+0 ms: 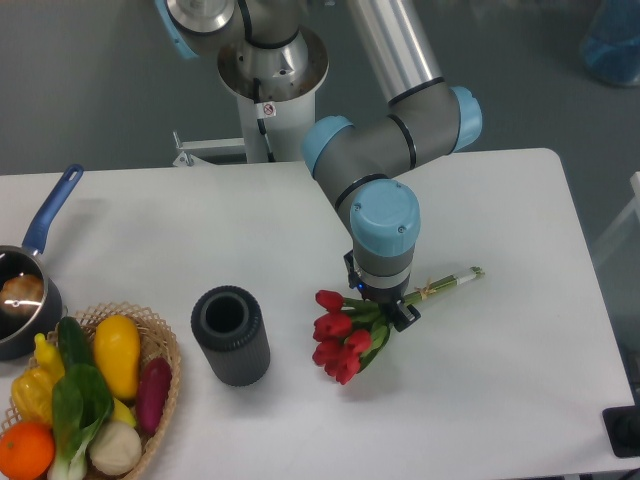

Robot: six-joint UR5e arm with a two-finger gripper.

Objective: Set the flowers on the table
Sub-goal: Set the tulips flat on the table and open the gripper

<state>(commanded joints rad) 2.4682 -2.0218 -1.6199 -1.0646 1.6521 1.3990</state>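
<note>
The flowers [340,335], a bunch of red tulips on green stems, lie aslant on the white table [500,380], right of centre. The blooms fan out to the lower left. The tied stem ends [455,279] point up and right. My gripper [382,305] hangs straight down from the blue-capped wrist and grips the stems just behind the blooms. Its black fingers [405,318] stand on either side of the stems, and the wrist hides most of them. The blooms rest on the tabletop.
A dark ribbed cylinder vase [231,335] stands upright left of the flowers. At the front left corner a wicker basket [158,341] holds vegetables and fruit. A blue-handled saucepan [25,290] sits at the left edge. The robot base [270,70] is behind the table.
</note>
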